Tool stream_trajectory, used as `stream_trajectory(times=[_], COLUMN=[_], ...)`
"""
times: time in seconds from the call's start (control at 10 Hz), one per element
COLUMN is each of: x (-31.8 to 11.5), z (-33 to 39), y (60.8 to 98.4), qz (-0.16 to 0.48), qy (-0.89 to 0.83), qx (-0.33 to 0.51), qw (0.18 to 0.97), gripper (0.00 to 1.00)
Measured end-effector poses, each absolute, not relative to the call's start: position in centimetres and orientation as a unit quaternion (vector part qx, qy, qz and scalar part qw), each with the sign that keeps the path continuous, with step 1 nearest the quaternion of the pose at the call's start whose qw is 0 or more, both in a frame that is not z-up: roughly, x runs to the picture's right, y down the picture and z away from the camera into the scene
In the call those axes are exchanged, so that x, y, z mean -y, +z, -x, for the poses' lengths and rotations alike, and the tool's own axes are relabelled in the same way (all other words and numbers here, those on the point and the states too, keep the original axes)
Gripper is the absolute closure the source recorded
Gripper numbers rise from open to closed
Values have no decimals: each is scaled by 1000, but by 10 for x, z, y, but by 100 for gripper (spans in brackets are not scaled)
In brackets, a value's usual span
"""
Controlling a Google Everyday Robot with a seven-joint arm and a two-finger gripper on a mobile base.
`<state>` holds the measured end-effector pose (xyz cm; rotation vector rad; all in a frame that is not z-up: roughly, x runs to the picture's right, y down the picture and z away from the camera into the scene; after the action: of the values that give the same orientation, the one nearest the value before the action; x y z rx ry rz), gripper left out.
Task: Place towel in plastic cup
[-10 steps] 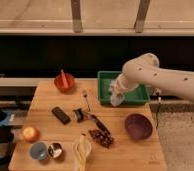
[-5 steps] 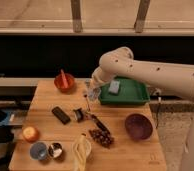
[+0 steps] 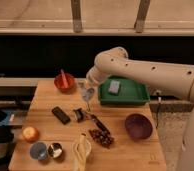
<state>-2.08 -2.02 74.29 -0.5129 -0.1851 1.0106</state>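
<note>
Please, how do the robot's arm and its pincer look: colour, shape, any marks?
The arm is creamy white, thick and rounded, with a bulging joint and small dark dots along its long segment. The pincer, at its end just left of the green tray, is much narrower; its exact shape cannot be told.

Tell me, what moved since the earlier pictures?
The gripper, shut on the towel, swung from above the green tray leftward in the picture, out over the wooden table. It kept hold of the towel and let nothing go. The plastic cup, the purple bowl and the other things stayed where they were.
</note>
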Motion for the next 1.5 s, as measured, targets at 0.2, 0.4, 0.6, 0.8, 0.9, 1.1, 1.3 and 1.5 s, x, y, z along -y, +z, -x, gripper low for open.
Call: stream_trajectory(times=[0.2, 0.4, 0.6, 0.8, 0.9, 1.1, 1.3, 1.5], x=[20, 10, -14, -41, -51, -69, -84, -91], z=[24, 42, 71, 102, 118, 145, 173, 183], y=[743, 741, 732, 721, 715, 704, 696, 692], qz=[246, 256, 272, 291, 299, 313, 331, 339], qy=[471, 448, 423, 396, 381, 350, 317, 302], qx=[90, 101, 117, 139, 150, 172, 193, 200], qw=[843, 851, 856, 860, 862, 866, 867, 868], gripper=[100, 100, 100, 100, 100, 100, 100, 100])
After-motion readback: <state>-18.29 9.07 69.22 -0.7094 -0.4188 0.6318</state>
